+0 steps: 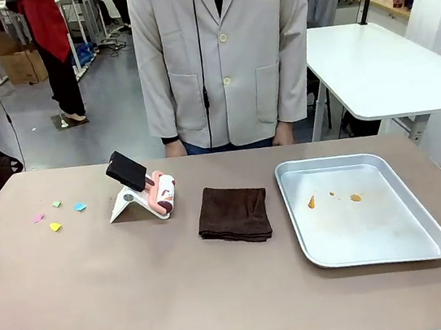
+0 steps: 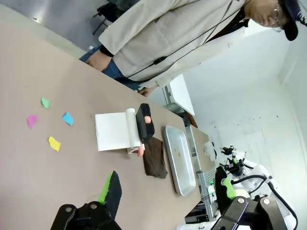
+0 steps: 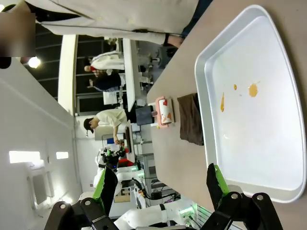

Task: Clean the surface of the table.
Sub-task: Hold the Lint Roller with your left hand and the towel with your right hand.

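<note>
The table (image 1: 222, 296) has a wide taupe-brown top. Small paper scraps lie at its left end: pink (image 1: 38, 217), green (image 1: 57, 203), blue (image 1: 79, 207) and yellow (image 1: 55, 227). A folded dark brown cloth (image 1: 233, 212) lies near the middle. In the left wrist view my left gripper (image 2: 168, 175) hangs open above the table (image 2: 29, 62), well short of the scraps (image 2: 54, 143) and the cloth (image 2: 154, 158). My right gripper (image 3: 160, 175) is open too, over the table (image 3: 175, 158) by the near end of the tray (image 3: 199, 96). Neither holds anything.
A silver tray (image 1: 325, 263) with orange stains (image 1: 356, 197) sits at the right. A white stand (image 1: 127, 204) carrying a black device (image 1: 129, 171) and a pink roll (image 1: 164, 193) stands left of the cloth. A person in a beige jacket (image 1: 221, 50) stands at the far edge.
</note>
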